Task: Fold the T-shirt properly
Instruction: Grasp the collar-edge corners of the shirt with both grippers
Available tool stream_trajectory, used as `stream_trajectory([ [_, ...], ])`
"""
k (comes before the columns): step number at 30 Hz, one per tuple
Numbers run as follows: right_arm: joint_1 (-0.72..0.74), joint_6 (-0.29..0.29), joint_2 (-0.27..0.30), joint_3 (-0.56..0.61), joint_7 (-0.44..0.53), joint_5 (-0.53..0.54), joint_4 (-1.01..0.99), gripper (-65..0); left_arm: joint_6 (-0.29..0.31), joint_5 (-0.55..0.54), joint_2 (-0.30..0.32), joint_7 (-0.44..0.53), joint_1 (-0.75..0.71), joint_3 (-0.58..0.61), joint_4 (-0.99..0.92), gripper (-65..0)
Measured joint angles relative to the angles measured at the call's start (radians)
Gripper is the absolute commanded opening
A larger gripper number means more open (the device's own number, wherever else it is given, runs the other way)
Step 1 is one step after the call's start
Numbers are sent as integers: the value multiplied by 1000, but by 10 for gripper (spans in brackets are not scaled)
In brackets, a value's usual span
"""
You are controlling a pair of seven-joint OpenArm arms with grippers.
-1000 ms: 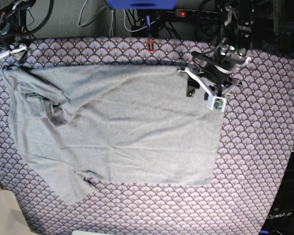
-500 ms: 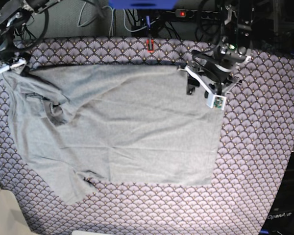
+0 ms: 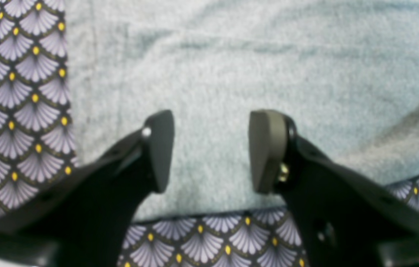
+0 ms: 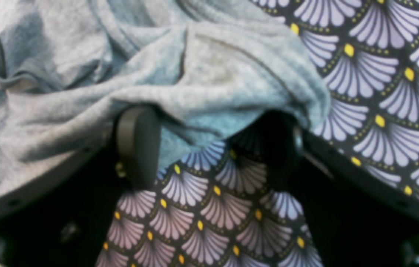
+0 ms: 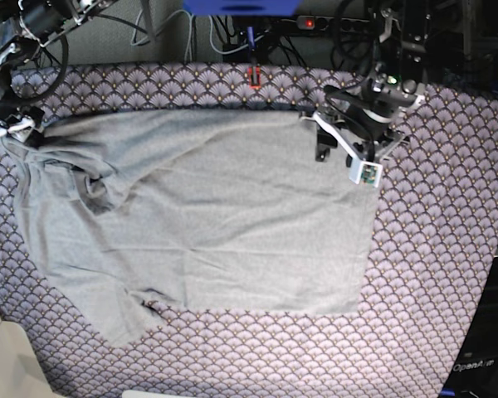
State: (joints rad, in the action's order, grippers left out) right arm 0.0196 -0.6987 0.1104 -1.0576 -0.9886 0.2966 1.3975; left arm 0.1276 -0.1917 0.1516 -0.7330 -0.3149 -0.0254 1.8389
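Observation:
The grey T-shirt [image 5: 232, 207] lies spread on the purple fan-pattern cloth, rumpled on its left side. My left gripper [image 5: 324, 146] hangs over the shirt's far right corner. In the left wrist view it is open [image 3: 211, 148], both pads apart above flat grey fabric [image 3: 231, 55] near the shirt's edge. My right gripper [image 5: 18, 128] is at the shirt's far left corner. In the right wrist view its jaws [image 4: 209, 148] stand wide open, with a bunched fold of the shirt [image 4: 213, 74] draped over the fingertips and the patterned cloth showing between them.
The purple patterned cloth [image 5: 448, 249] covers the whole table. A red clip [image 5: 253, 77] sits on the back edge. Cables and a power strip [image 5: 307, 22] lie behind the table. A pale object [image 5: 4, 356] stands at the front left corner.
The right arm has come forward at the far left, and the shirt's far left corner has shifted inward and bunched with it. The left arm has not moved.

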Motion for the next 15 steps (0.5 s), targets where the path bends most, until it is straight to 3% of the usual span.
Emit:
stream_trajectory([
  [3,0,0,0,0,2,0,-2,-220,0,0,0,0,-3,0,0,-330],
  [6,2,0,0,0,5,-1,-3,-273,0,0,0,0,-3,1,0,-330],
  [15,2,0,-4,0,-6,-3,-6,-558,0,-8,0,-4,-3,1,2,-330],
])
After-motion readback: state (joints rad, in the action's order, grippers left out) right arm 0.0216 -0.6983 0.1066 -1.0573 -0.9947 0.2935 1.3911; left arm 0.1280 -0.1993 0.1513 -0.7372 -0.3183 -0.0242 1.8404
